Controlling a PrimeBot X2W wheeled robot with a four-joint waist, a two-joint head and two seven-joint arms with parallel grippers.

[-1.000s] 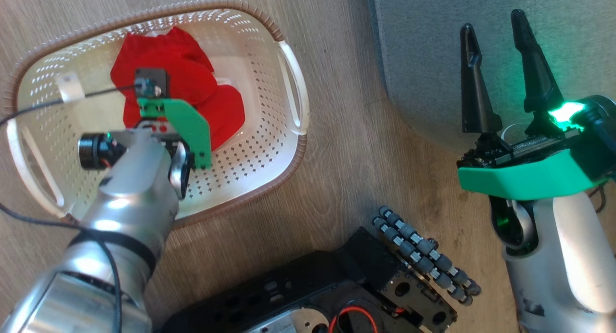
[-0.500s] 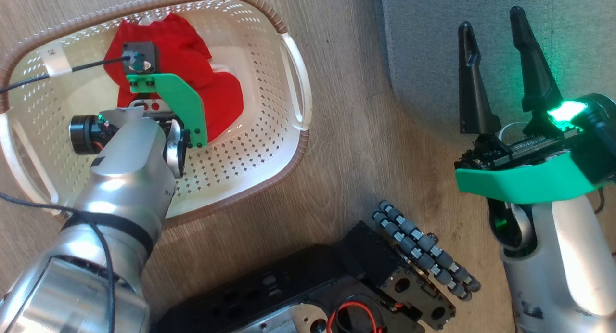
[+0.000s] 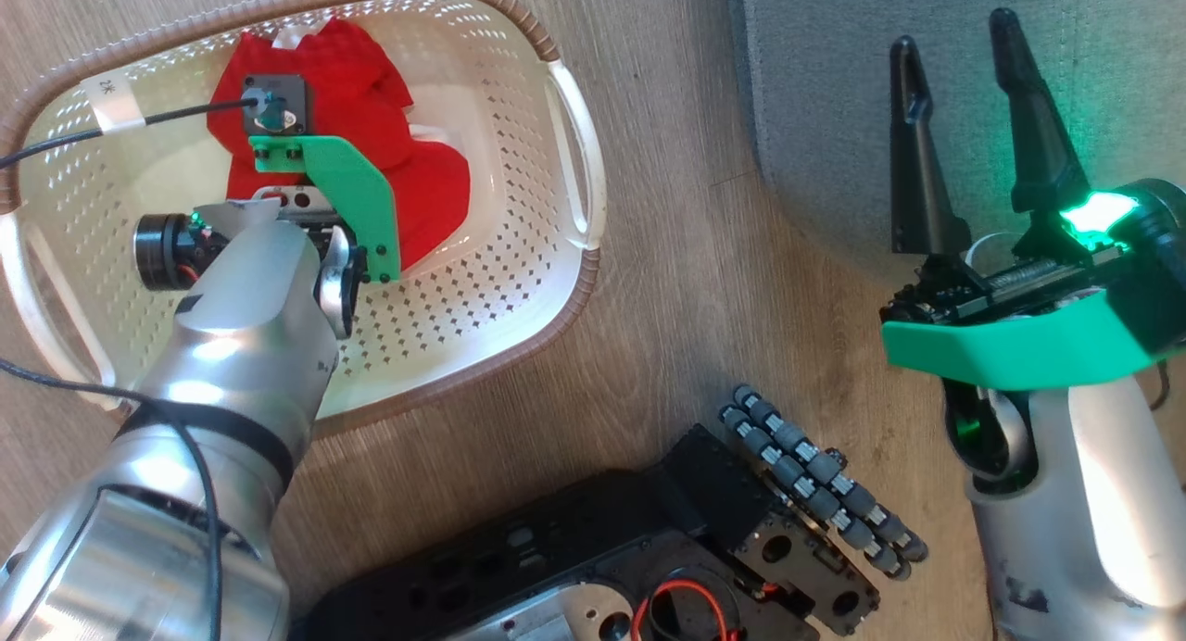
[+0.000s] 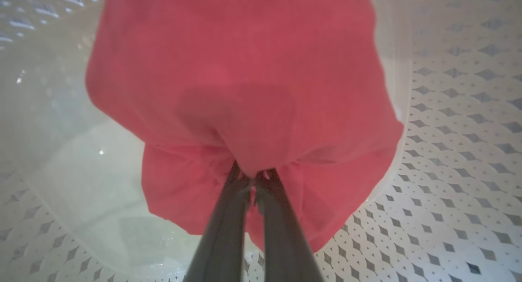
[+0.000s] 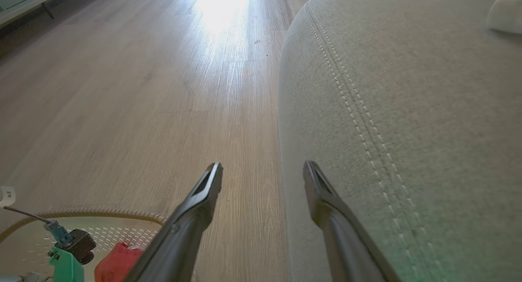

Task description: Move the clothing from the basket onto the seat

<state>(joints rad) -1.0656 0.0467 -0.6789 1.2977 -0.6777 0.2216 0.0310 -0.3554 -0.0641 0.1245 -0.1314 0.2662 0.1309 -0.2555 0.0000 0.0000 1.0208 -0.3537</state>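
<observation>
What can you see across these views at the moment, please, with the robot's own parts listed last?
Cream perforated plastic basket: one, cream with a brown woven-look rim, on the floor at the left.
Red fabric clothing: one bunched heap, bright red, inside the basket; the number of pieces cannot be told.
Grey-green upholstered seat: one, grey-green, at the right, apart from the basket.
Wood-look plank floor: one, light brown, under everything.
Black wheeled base: one, black, bottom centre of the head view.
Left gripper: one, dark fingers, in the basket, shut on the clothing.
Right gripper: one, dark fingers, open, above the seat's edge.
</observation>
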